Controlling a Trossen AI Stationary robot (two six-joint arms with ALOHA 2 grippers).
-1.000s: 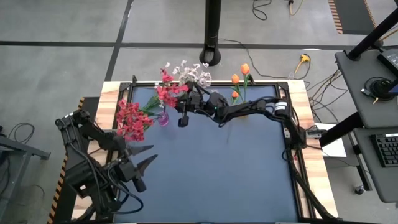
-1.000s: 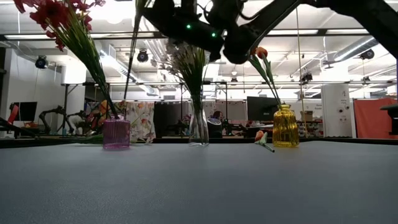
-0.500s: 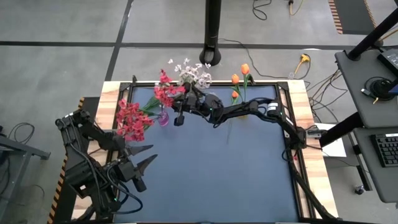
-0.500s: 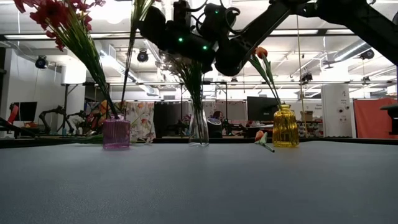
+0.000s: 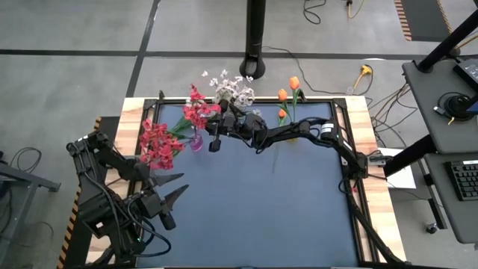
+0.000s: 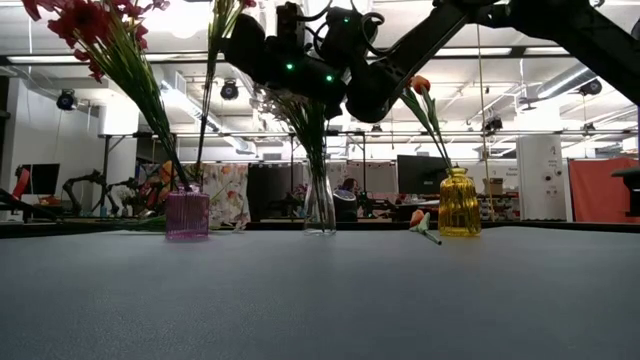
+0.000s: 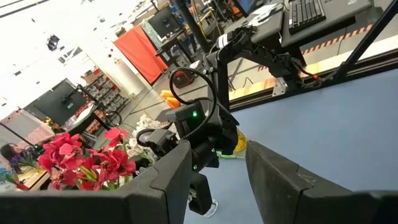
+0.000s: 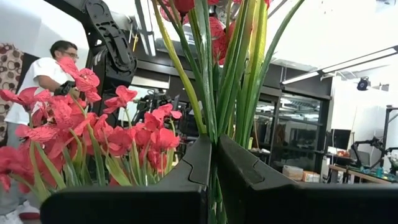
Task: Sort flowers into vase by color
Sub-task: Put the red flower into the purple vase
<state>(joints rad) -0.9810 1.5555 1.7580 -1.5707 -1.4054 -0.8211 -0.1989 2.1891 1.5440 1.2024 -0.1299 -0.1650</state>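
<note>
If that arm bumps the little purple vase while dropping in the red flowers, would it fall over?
Possibly. The purple vase looks small and narrow, while its red flowers lean far to one side on long stems, so it seems top-heavy. The right gripper holds a red spray just above it; a sideways nudge might tip it.

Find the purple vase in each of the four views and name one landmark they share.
High view: purple vase at the table's far left, below the red flowers.
Low view: purple vase, left.
Left wrist view: not visible; red flowers cover that spot.
Right wrist view: not visible.
Shared landmark: the red flowers, also in the right wrist view.
</note>
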